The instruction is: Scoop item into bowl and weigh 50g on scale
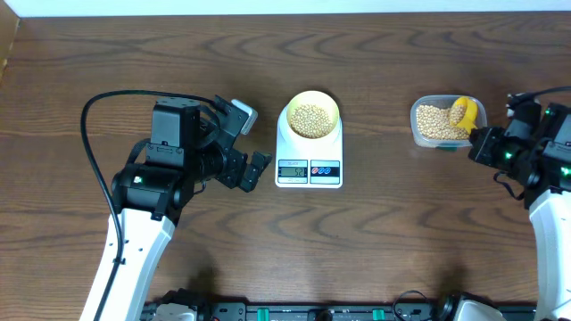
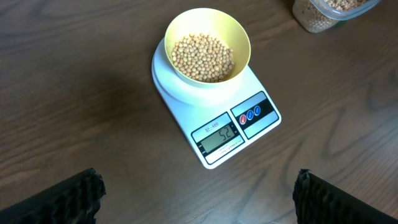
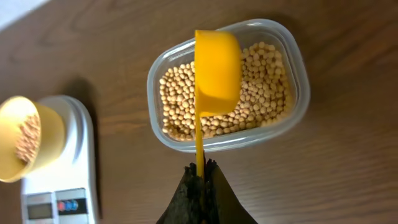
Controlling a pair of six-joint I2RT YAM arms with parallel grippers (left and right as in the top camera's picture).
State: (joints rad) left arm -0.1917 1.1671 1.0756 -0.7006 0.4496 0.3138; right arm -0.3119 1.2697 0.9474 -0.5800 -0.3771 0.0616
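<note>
Right end effector pinches yellow scoop by its thin handle over tub, right of scale. Left end effector wide, empty. Soybeans look loose, light, prone to rolling; handle may twist.

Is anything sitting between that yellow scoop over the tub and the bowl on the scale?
Nothing visible. Only bare table lies between the scoop at the tub and the bowl on the scale.

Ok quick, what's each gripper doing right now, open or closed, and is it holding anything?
Left gripper: open, holding nothing.
Right gripper: shut on the yellow scoop, by its handle, above the bean tub.
</note>
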